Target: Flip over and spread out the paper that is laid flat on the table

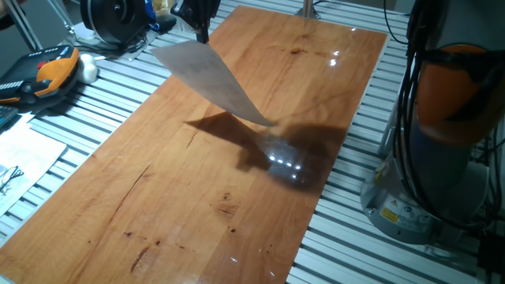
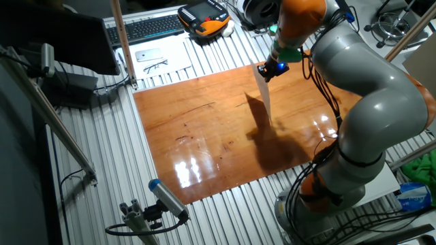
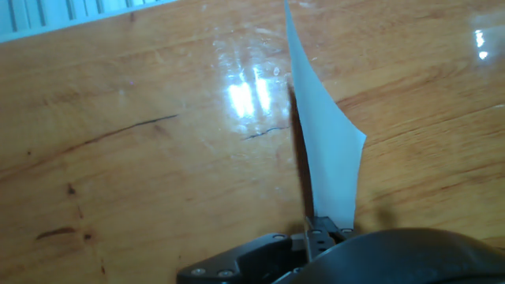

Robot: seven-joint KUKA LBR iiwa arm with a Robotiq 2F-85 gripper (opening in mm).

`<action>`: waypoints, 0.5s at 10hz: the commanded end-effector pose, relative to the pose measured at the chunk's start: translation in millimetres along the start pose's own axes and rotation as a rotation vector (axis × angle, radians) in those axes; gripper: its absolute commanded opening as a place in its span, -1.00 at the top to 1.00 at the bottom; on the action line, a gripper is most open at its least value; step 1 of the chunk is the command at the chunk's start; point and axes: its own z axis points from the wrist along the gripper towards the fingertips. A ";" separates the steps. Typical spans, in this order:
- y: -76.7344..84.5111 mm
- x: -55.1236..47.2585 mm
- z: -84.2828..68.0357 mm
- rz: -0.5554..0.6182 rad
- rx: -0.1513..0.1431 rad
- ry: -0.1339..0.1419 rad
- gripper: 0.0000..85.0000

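The paper (image 1: 209,80) is a thin white sheet hanging in the air from one edge, its lower corner near the table (image 1: 158,197). The face in view looks faintly marked and greyish. My gripper (image 1: 201,31) is shut on the sheet's top edge, high over the middle of the reddish-brown table. In the other fixed view the paper (image 2: 264,95) shows nearly edge-on below the gripper (image 2: 268,71), above the table (image 2: 204,129). In the hand view the paper (image 3: 323,150) drops away from the fingers (image 3: 319,229) toward the table (image 3: 142,173).
Grey ribbed slats (image 1: 95,102) surround the table. An orange-black device (image 1: 43,72) and printed sheets (image 1: 20,162) lie at the left. The arm's base (image 1: 442,142) stands at the right. A keyboard (image 2: 146,27) and a post (image 2: 122,41) stand beyond the table.
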 end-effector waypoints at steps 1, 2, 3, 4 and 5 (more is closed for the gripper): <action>0.0 0.0 0.0 -0.004 0.007 -0.001 1.00; 0.0 0.0 0.0 -0.012 0.014 -0.002 1.00; 0.0 0.0 0.0 -0.012 0.021 -0.006 1.00; 0.0 0.0 0.0 -0.017 0.036 -0.010 1.00; 0.0 0.0 0.0 -0.014 0.038 -0.003 1.00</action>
